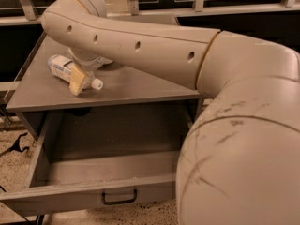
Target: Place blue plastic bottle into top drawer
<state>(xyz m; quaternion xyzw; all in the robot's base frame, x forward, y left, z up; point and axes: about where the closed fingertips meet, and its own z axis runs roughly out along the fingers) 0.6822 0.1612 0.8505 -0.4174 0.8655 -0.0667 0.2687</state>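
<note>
Where the arm reaches over the grey surface (140, 84), tool (78, 80) sits across blue plastic bottle (60, 67); clenched or released, cannot tell. Bottle at front-left of the surface, long axis slanting, cap toward front-right. Top drawer (70, 198) open, just below and forward.

**Arm pose.** The single arm (140, 46) is shown reaching from the near right to the far left. Its broad, scuffed segment (243, 149) fills the near right corner. The cream forearm, marked by a row of small dark holes, ends in a rounded wrist (84, 3) that is bent downward. The claw (76, 78) is hung beneath the wrist at far left, over the blue plastic bottle (60, 65). One yellowish finger (77, 83) is seen across it.
</note>
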